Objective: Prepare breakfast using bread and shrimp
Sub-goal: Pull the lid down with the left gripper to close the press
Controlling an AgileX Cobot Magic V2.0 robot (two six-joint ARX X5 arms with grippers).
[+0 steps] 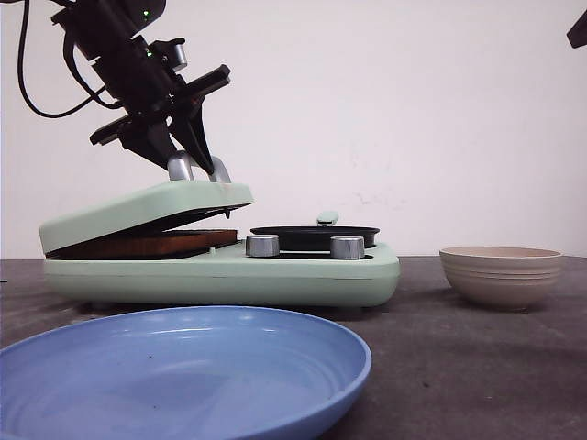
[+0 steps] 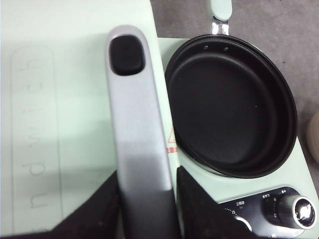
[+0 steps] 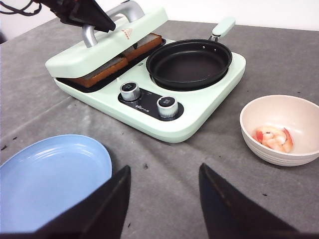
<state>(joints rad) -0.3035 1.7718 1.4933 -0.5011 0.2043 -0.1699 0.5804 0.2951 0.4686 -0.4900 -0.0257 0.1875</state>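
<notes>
While my left gripper clamps the handle of the half-raised lid, bread sits beneath it; I should swing along the hinge arc, not pull toward the pan at 3 o'clock; right gripper hangs open

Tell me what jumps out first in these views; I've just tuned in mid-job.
The left hand grips the silver handle of the mint-green sandwich maker's lid, which sits partly open over the bread. Beside the lid, on the same appliance, sits an empty black pan. The shrimp lie in a beige bowl to the robot's right, and a blue plate waits in front.
</notes>
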